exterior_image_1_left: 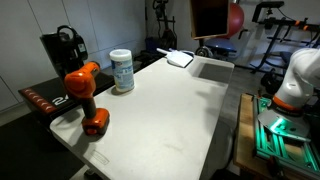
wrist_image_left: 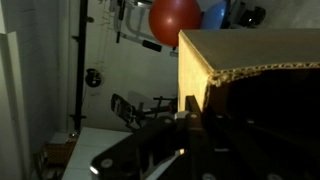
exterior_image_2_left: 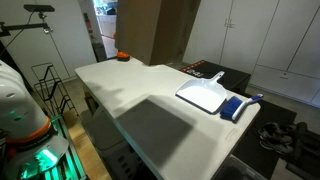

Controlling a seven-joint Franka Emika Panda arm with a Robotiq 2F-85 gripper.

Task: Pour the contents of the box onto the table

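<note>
A brown cardboard box is held high above the white table in both exterior views [exterior_image_1_left: 210, 18] [exterior_image_2_left: 155, 30]. In the wrist view the box [wrist_image_left: 250, 50] fills the right side, with its dark open inside turned toward the camera. My gripper [wrist_image_left: 192, 118] is shut on the box's wall at the opening edge, with one dark finger showing along the outside. In the exterior views the gripper is out of frame. The box's inside is too dark to show any contents, and none lie on the table [exterior_image_1_left: 170, 110] [exterior_image_2_left: 150, 95].
An orange drill [exterior_image_1_left: 85, 95] and a wipes canister [exterior_image_1_left: 122, 72] stand at one end of the table. A white dustpan [exterior_image_2_left: 205, 95] with a blue brush [exterior_image_2_left: 237, 106] lies at the other end. A red ball [wrist_image_left: 172, 20] sits behind.
</note>
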